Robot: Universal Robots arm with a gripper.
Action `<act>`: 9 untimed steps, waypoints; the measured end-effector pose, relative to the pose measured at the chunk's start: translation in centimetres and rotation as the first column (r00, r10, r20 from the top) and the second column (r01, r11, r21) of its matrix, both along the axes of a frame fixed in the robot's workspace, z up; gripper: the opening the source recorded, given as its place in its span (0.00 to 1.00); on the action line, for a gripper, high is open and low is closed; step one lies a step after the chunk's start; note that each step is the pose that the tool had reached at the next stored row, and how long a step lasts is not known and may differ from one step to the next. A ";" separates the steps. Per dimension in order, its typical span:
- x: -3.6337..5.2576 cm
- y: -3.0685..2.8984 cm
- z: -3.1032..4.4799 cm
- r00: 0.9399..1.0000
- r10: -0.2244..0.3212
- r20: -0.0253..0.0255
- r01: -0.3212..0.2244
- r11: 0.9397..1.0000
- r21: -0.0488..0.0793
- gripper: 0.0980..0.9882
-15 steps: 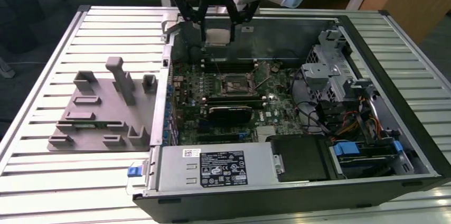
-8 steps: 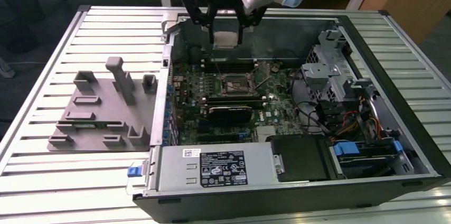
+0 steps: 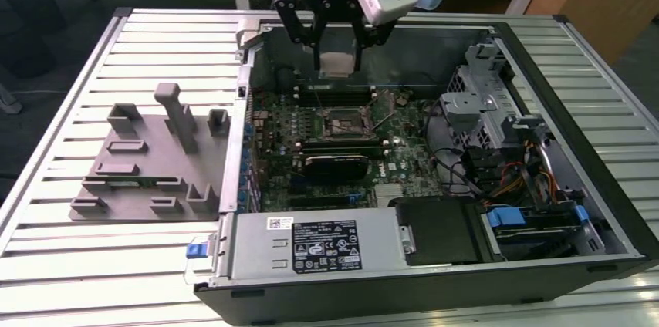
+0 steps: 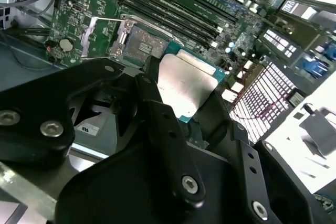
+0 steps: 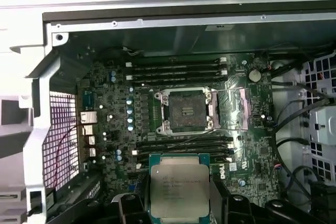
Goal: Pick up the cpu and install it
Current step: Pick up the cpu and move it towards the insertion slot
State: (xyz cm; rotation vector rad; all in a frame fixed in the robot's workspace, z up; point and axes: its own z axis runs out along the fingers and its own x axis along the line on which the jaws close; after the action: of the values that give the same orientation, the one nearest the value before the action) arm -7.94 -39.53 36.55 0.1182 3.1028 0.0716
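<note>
Farthest to the exterior view's left, well apart from the fingers, a grey plastic holder sits on the slatted bench. None of its slots can be seen to hold a chip.

Next to it stands the open computer case. The fingers hang over the case near its far wall. They are closed on the cpu, 1 finger on each of 2 opposite edges, with the chip held flat between their tips. In both wrist views its shiny silver top faces the camera, with a thin green rim around it.

Below the fingers lies the green motherboard. On it the square socket is open and empty, and its metal cover plate is folded back to 1 side. Rows of memory slots run along both sides of the socket. The cpu is clear of the board, and nothing touches the socket.

To the exterior view's right of the fingers, a grey drive cage and loose cables fill that end of the case.

Judging by this, the pick-up is done: the chip is off its resting place, firmly held and brought over the case. The install is not yet done. The cpu has not been seated in the socket, and the cover plate is not shut. Whether the chip is lined up squarely over the socket cannot be told from these angles.
</note>
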 end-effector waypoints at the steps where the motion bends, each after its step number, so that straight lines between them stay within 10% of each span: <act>1: 0.08 0.00 -0.16 1.000 0.000 0.000 0.000 1.000 0.000 0.50; 9: 0.54 0.00 -1.49 1.000 0.000 0.000 0.000 1.000 0.000 0.50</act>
State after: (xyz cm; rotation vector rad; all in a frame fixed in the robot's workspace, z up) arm -7.40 -39.53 35.06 0.1182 3.1029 0.0714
